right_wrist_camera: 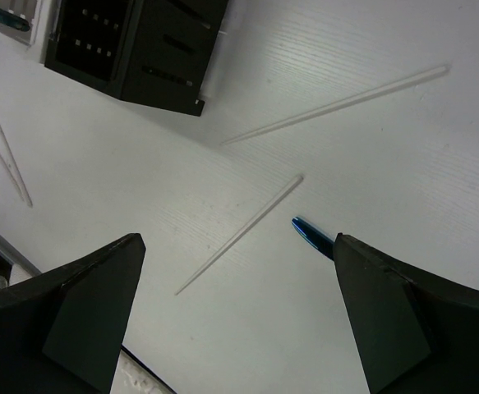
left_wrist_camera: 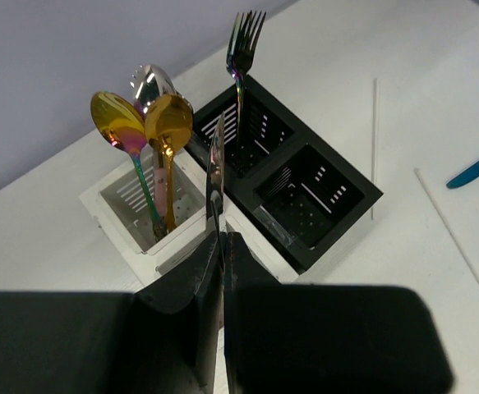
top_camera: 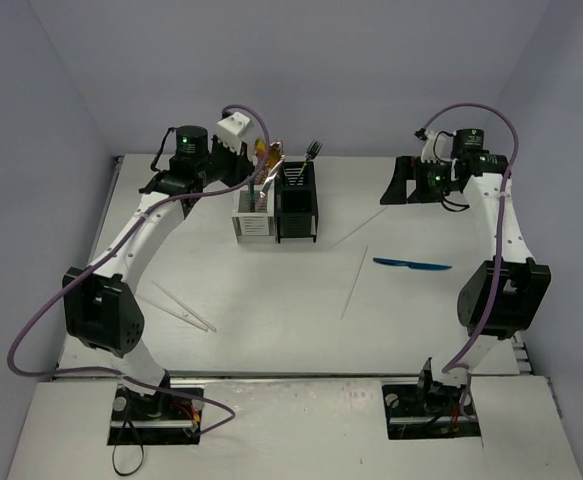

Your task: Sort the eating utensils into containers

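The containers stand joined at the table's back middle, the white caddy (top_camera: 253, 222) left of the black caddy (top_camera: 297, 215). Two gold spoons (left_wrist_camera: 169, 123) and a silver spoon (left_wrist_camera: 151, 82) stand in the white caddy (left_wrist_camera: 108, 215). A fork (left_wrist_camera: 246, 33) stands in the black caddy (left_wrist_camera: 362, 195). My left gripper (left_wrist_camera: 221, 240) is shut on a thin silver utensil (left_wrist_camera: 216, 168), seen edge-on, held over the seam between the caddies. My right gripper (right_wrist_camera: 237, 242) is open above a clear stick (right_wrist_camera: 239, 231), beside the tip of a blue knife (right_wrist_camera: 309, 233).
The blue knife (top_camera: 411, 264) lies on the right of the table. Clear sticks lie at the middle (top_camera: 354, 283) and behind it (right_wrist_camera: 338, 103). Two more clear sticks (top_camera: 183, 307) lie at the left. Purple cables loop off both arms.
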`<state>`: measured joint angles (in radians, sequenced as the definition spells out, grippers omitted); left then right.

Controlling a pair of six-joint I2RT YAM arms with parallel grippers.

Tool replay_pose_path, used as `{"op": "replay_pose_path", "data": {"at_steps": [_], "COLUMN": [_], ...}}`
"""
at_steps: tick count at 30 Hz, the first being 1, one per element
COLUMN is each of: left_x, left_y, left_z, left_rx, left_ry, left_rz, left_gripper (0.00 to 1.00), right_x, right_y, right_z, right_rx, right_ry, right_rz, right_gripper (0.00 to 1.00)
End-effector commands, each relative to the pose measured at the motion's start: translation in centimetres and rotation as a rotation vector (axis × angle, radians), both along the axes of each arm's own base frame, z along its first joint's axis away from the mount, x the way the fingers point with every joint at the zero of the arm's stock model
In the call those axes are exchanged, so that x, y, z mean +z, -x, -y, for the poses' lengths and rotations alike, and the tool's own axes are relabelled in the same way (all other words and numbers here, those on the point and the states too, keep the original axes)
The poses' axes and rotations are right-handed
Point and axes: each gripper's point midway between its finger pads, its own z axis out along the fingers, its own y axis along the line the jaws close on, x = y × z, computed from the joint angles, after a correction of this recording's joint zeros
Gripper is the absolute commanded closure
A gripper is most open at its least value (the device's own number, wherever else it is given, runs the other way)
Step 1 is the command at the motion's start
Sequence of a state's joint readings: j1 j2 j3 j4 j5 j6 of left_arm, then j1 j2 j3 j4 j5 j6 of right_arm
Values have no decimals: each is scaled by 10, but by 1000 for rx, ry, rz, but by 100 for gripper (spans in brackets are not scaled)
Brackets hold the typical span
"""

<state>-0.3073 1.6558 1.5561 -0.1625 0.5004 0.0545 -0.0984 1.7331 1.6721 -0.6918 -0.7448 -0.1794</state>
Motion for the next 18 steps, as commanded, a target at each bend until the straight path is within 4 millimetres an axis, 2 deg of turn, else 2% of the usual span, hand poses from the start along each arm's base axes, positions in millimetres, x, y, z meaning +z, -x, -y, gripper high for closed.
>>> {"op": "replay_pose_path", "data": {"at_steps": [1,3,4,8,9,13,15,18], "left_x": [38,31,29,26,26,30,31,36], "left_y": [-9,-9,-8,-2,0,10,16,25], "left_z": [2,2,2,-1,-1,-1,0,2], "left_rx": [-34,-39,-40,-44,-50,-72,-91,-116], "left_ry": [2,-10,-16,-34,-35,-48,-56,-73], "left_rz": [179,170,167,159,154,141,138,154], "left_gripper": [100,100,96,62,54,33,28,25], "right_x": [-5,-15,-25,-59,-62,-89,-103,-116], "right_y": [10,16,21,49,53,74,83,83], "right_z": [15,23,28,47,53,68,71,66], "right_rx": [91,150,178,357,403,615,692,807], "right_ry": [185,285,334,559,616,762,779,789], "right_rz": [114,141,136,130,138,101,62,41], "right_gripper": [4,4,4,7,8,7,7,8]}}
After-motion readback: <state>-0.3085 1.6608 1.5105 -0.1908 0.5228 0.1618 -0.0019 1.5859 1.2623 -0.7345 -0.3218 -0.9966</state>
